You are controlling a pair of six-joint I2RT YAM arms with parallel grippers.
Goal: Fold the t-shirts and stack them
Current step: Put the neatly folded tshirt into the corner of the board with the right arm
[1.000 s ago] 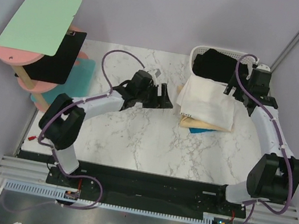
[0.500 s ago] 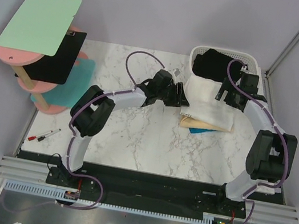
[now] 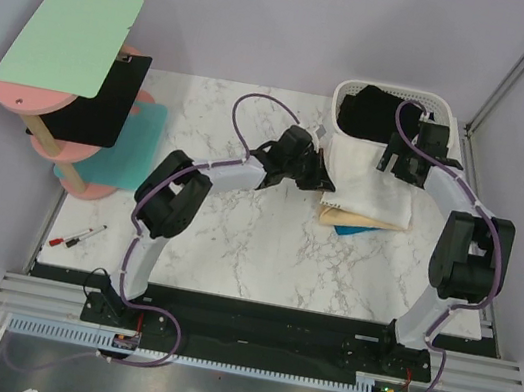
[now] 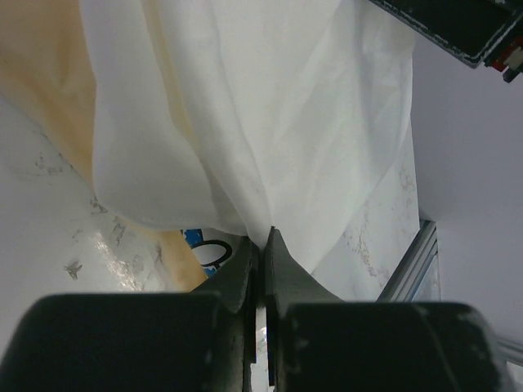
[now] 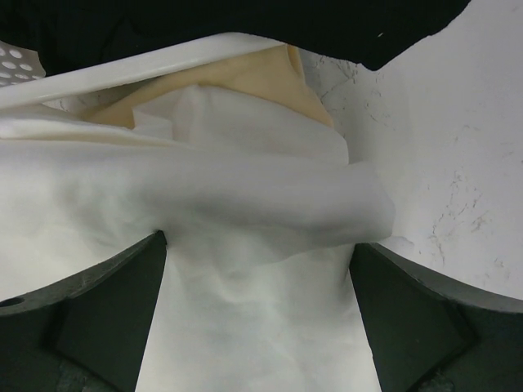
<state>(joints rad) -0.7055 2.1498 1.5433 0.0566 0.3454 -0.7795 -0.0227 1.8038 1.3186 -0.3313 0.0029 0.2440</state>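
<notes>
A white t-shirt point(image 3: 366, 179) lies on top of the stack on the table, in front of the basket point(image 3: 447, 111). A tan t-shirt point(image 3: 341, 217) lies under it, and a black t-shirt point(image 3: 373, 114) sits in the basket. My left gripper point(image 3: 319, 177) is at the white shirt's left edge. In the left wrist view its jaws point(image 4: 263, 237) are shut on a fold of the white cloth point(image 4: 270, 106), with tan cloth point(image 4: 41, 73) to the left. My right gripper point(image 3: 396, 165) hovers open over the white shirt point(image 5: 245, 180), fingers point(image 5: 106, 302) wide apart above it point(image 5: 257, 243).
A blue printed patch point(image 3: 352, 230) pokes out under the tan shirt. At the left stands a pink tiered stand point(image 3: 50, 103) with a green board point(image 3: 67, 35), a black sheet and a teal one. Two markers point(image 3: 77, 237) lie near the front left. The basket rim point(image 5: 122, 73) is close to my right fingers.
My left arm reached right to the white shirt's edge and its jaws closed on the cloth. The right gripper shifted a little left over the shirt and stayed open.
</notes>
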